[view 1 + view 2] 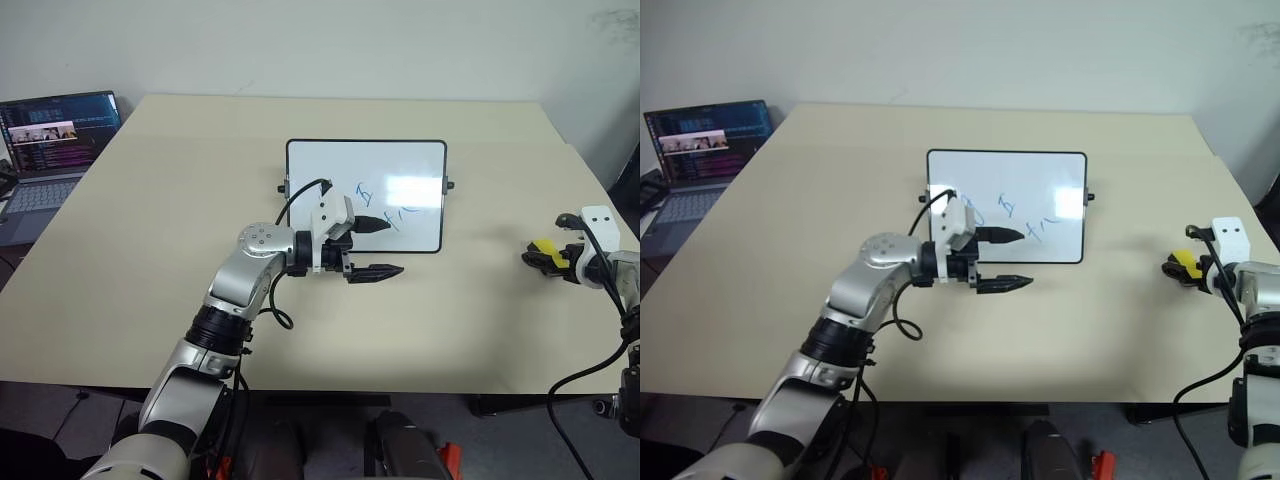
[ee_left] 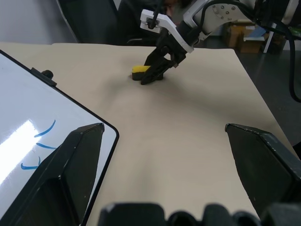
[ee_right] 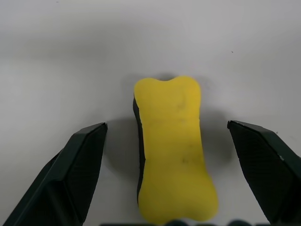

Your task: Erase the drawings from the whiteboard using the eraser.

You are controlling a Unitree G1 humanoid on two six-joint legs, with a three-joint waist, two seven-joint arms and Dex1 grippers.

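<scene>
Right wrist view | eraser (image 3: 173, 150) between open right end effector (image 3: 167, 176) fingers

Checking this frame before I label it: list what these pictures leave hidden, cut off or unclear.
- Eraser: its near end is cut off by the right wrist view's edge; the dark part shows as a sliver.
- Drawings: the left gripper covers some in both eye views.
- Laptop: cut off by the edge, screen text too small.

I see a beige table (image 1: 150, 250) against a plain white wall (image 1: 330, 45). An open laptop (image 1: 48, 150) sits beside its left edge, screen lit. Past the table's far side, in the left wrist view, stand dark chairs (image 2: 89, 21) and cardboard boxes (image 2: 244, 37).
</scene>
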